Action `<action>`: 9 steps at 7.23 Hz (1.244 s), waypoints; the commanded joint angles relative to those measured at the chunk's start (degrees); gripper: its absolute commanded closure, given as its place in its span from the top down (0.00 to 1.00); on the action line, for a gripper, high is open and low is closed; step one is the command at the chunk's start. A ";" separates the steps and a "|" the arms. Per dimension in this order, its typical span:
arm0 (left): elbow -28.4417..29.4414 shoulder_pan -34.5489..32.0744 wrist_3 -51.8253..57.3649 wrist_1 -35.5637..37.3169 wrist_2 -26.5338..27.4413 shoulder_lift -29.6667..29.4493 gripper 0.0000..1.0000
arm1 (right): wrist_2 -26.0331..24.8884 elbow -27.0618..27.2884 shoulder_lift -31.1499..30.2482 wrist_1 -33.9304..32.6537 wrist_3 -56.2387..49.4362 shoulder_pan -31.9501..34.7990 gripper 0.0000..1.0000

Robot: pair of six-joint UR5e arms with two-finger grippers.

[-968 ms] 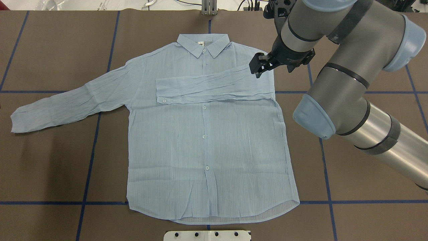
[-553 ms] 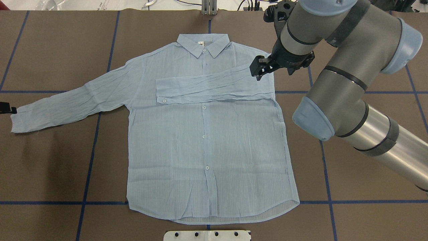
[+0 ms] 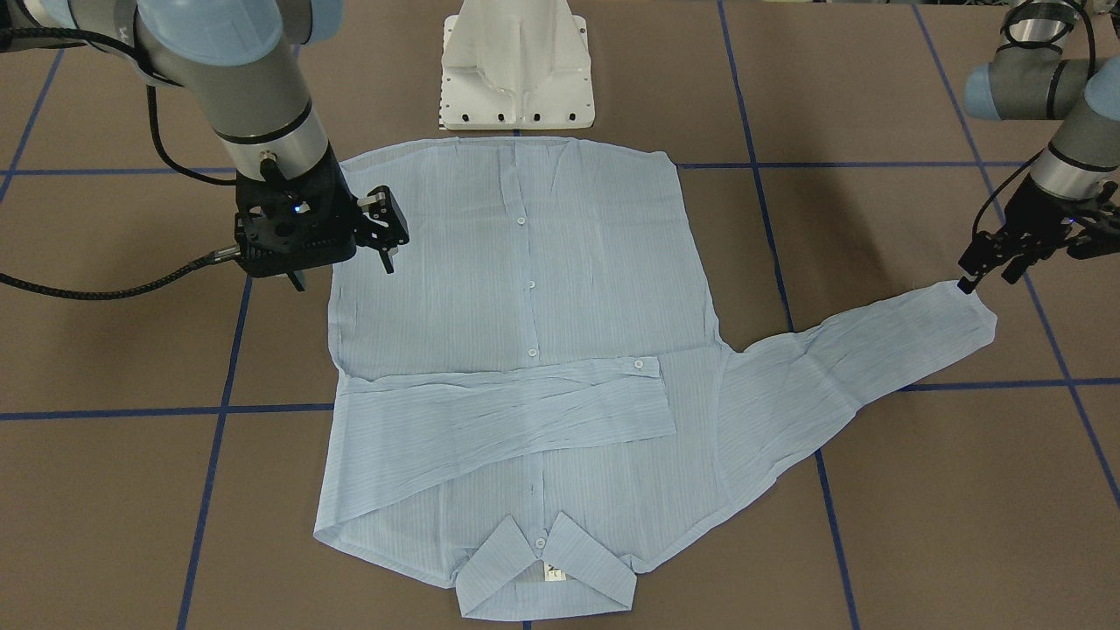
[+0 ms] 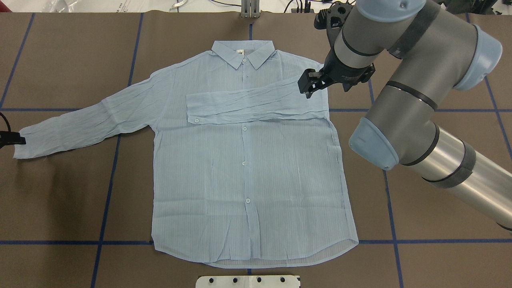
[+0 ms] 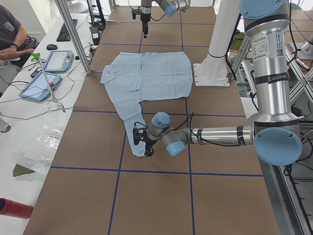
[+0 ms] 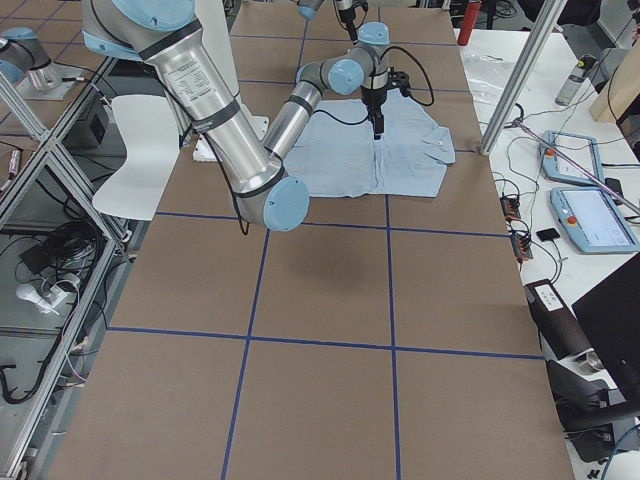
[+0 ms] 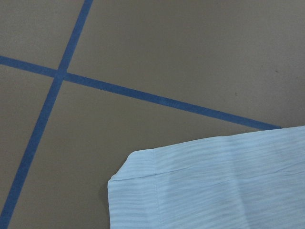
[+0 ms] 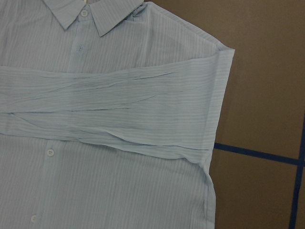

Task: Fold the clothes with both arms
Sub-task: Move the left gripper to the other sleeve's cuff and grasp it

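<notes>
The light-blue striped shirt (image 4: 248, 168) lies flat and buttoned on the brown table, its collar (image 4: 243, 53) on the far side from the robot. One sleeve (image 4: 256, 102) is folded across the chest. The other sleeve (image 4: 84, 122) stretches out flat towards the table's left. My right gripper (image 4: 308, 90) (image 3: 386, 249) hovers over the shirt's shoulder by the folded sleeve, open and holding nothing. My left gripper (image 3: 984, 278) (image 4: 14, 139) is at the end of the outstretched sleeve, open, its fingers just beyond the cuff (image 7: 143, 181) (image 5: 141, 147).
The white pedestal base (image 3: 516, 79) stands just behind the shirt's hem. Blue tape lines (image 4: 108, 192) grid the table. Beyond the collar side, a side table holds tablets (image 5: 58, 61), cables and metal posts, and a seated person (image 5: 12, 34) is there.
The left gripper has come into the overhead view at its left edge and moved down to the outstretched sleeve's cuff. The right gripper has barely shifted over the shoulder.
</notes>
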 commanded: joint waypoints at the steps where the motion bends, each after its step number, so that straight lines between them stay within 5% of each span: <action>1: 1.18 1.02 0.26 -0.07 0.25 0.00 0.84 | -0.07 0.08 0.00 0.04 0.07 -0.36 1.00; 4: 1.09 1.46 0.17 -0.07 0.25 0.09 0.67 | -0.16 -0.01 -0.09 0.04 0.07 -0.45 1.00; 9: 1.88 3.48 0.17 0.02 0.16 0.18 0.65 | -0.33 -0.01 -0.35 0.04 0.07 -0.45 1.00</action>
